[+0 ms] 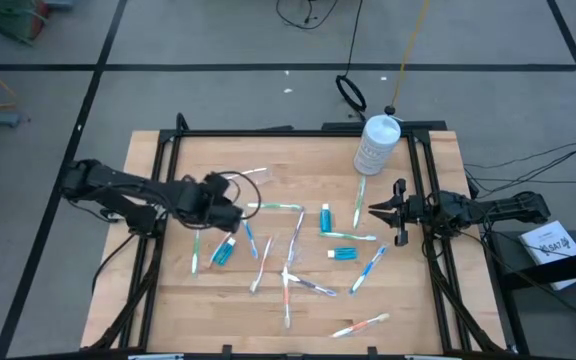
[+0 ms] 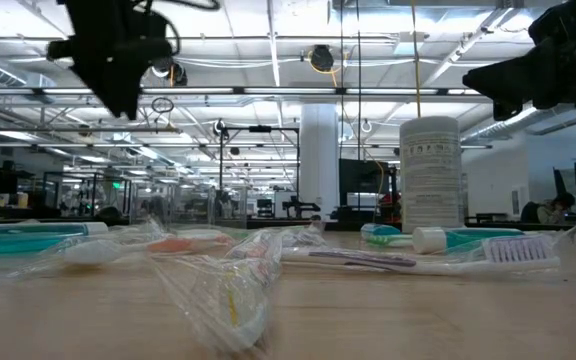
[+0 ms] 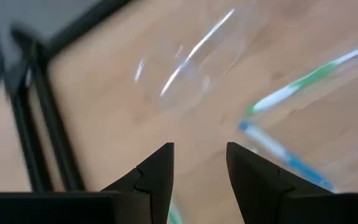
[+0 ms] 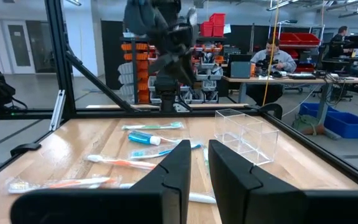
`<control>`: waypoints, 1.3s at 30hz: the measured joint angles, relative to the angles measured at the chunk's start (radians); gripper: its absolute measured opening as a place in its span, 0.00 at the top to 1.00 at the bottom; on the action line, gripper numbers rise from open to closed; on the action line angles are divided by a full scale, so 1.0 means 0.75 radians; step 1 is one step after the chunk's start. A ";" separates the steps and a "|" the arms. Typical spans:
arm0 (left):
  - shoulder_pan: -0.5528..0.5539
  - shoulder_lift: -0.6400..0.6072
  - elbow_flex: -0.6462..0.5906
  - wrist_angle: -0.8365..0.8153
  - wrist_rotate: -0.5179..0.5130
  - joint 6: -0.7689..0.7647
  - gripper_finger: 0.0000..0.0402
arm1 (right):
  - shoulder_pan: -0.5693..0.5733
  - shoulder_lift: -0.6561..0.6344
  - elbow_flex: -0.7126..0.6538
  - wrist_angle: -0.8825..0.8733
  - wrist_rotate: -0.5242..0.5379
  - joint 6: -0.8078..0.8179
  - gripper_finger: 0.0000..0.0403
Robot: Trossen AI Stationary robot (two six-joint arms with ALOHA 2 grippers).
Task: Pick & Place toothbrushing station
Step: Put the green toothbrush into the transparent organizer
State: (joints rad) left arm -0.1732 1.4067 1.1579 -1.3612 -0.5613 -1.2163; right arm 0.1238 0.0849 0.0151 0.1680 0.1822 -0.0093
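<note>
High: your left gripper hovers over scattered toothbrushes, cup just beside; right gripper near white bottle | Low: toothpaste tube lies on table | Left wrist: fingers spread, empty | Right wrist: fingers nearly together, holding nothing; cup ahead.
</note>
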 joint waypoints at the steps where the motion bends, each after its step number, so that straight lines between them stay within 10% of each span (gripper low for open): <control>1: -0.007 0.001 -0.023 -0.003 0.018 -0.069 0.62 | 0.000 0.000 0.000 0.000 0.000 0.000 0.88; 14: -0.050 0.001 -0.420 0.203 0.433 -0.559 0.62 | 0.000 0.000 0.000 0.000 0.000 -0.025 0.88; 39: -0.107 0.001 -0.563 0.341 0.468 -0.696 0.62 | 0.000 0.000 0.000 0.000 0.000 -0.028 0.88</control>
State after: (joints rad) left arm -0.2536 1.4075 0.7361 -1.1057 -0.2100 -1.7383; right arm 0.1239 0.0849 0.0151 0.1680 0.1822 -0.0303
